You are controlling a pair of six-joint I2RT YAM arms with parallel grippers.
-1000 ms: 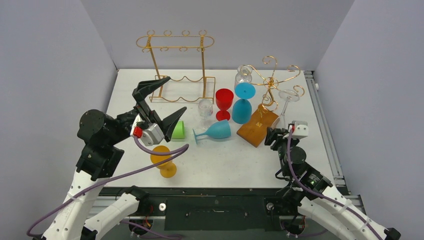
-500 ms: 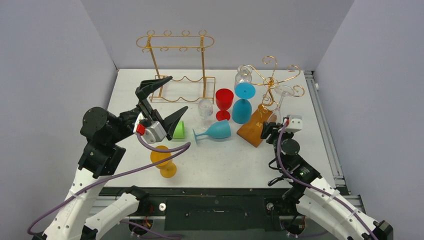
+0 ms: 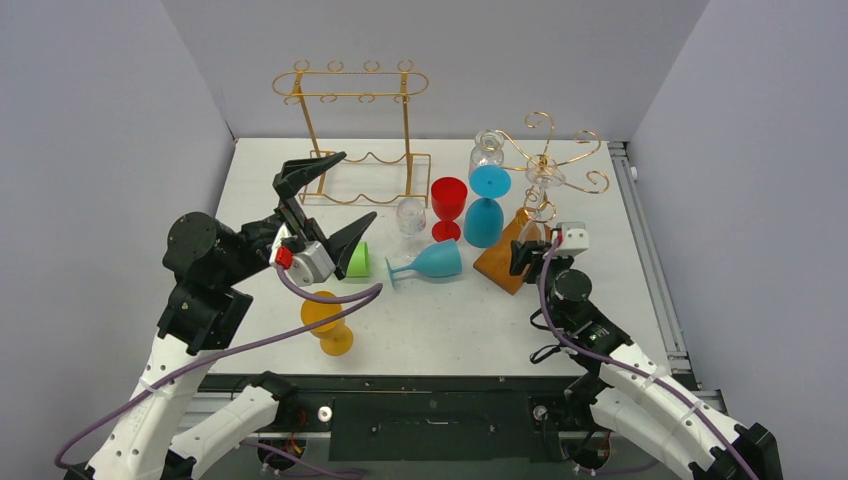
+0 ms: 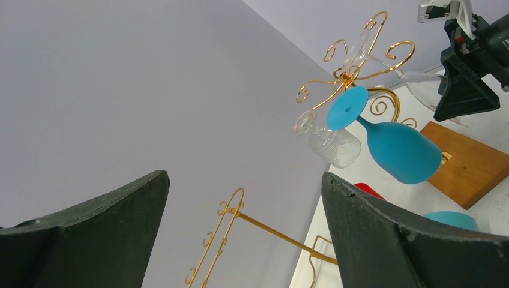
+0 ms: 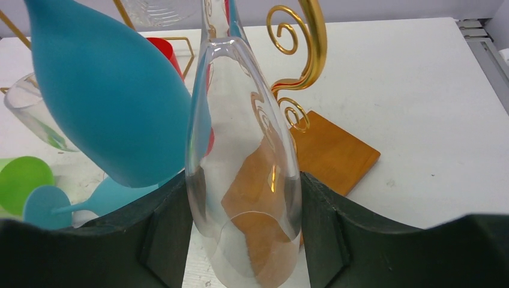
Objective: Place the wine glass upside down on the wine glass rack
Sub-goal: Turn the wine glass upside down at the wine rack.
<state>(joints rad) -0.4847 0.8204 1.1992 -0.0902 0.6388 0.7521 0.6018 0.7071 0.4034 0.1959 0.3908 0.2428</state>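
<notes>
My right gripper (image 3: 528,248) (image 5: 243,240) is shut on the bowl of a clear wine glass (image 5: 246,150) (image 3: 536,212), which is held upside down with the stem pointing up. Its foot (image 4: 358,50) is up among the gold spiral arms of the wine glass rack (image 3: 547,150) (image 5: 307,48). Whether the foot rests on an arm I cannot tell. A blue glass (image 3: 485,215) (image 5: 114,90) and a textured clear glass (image 4: 333,144) hang upside down from the same rack. My left gripper (image 3: 350,187) (image 4: 245,177) is open and empty, raised over the left of the table.
The rack's wooden base (image 3: 503,265) lies just in front of my right gripper. A tall gold rack (image 3: 350,95) stands at the back left. A red glass (image 3: 449,200), a lying blue glass (image 3: 430,262), a green cup (image 3: 356,260), an orange glass (image 3: 328,320) and a small clear glass (image 3: 411,215) sit mid-table.
My right arm has carried the clear glass left and toward the rack, bringing its foot in among the gold arms. The left arm shifted only slightly.
</notes>
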